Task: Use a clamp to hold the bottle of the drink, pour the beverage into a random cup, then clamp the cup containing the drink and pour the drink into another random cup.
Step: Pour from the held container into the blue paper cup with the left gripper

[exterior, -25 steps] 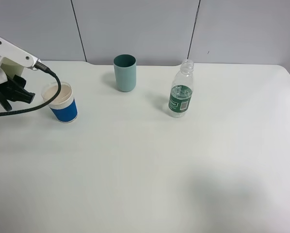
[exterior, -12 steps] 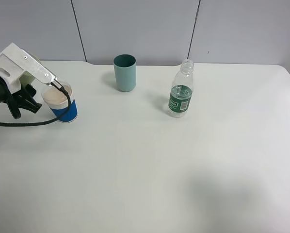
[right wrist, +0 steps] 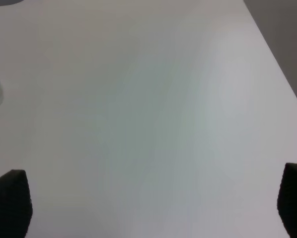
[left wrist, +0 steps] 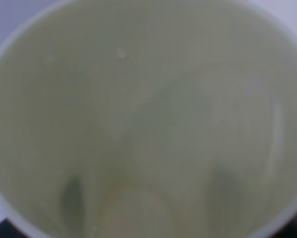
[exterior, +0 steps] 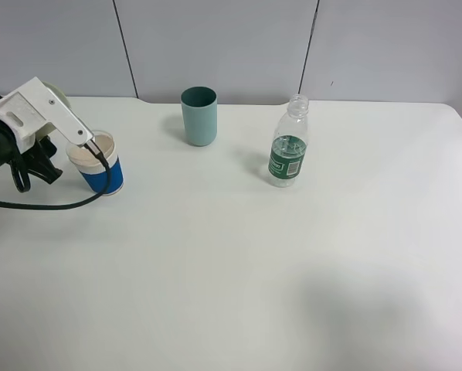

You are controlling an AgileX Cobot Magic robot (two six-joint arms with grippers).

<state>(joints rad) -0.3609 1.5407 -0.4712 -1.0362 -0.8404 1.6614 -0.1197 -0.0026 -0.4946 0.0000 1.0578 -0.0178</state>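
The left pincer (exterior: 32, 158) is clenched on the pale cup (left wrist: 148, 119). Its wrist view is filled by that cup's blurred inside, so close that I cannot tell whether any drink lies in it. From above, the cup is mostly hidden behind the wrist's white mount. Just beside the pincer, on the side toward the table's middle, stands the blue cup (exterior: 103, 179) with its mouth up, partly under the mount. The black cable (exterior: 57, 205) passes in front of its rim, but whether the two touch I cannot tell.

The step in hand looks like the second pour, pale cup into blue. To do it well, bring the pale cup's lip over the blue mouth first, then roll the wrist slowly, pivoting about the lip so the stream falls inside. Keep the cable and mount off the blue cup — paper, light, easily tipped.

Well apart, farther the same way, are the teal cup (exterior: 198, 116) and then the bottle (exterior: 288, 151). The right pincer (right wrist: 148, 203) hangs released over bare table (exterior: 254, 270), grasping nothing.
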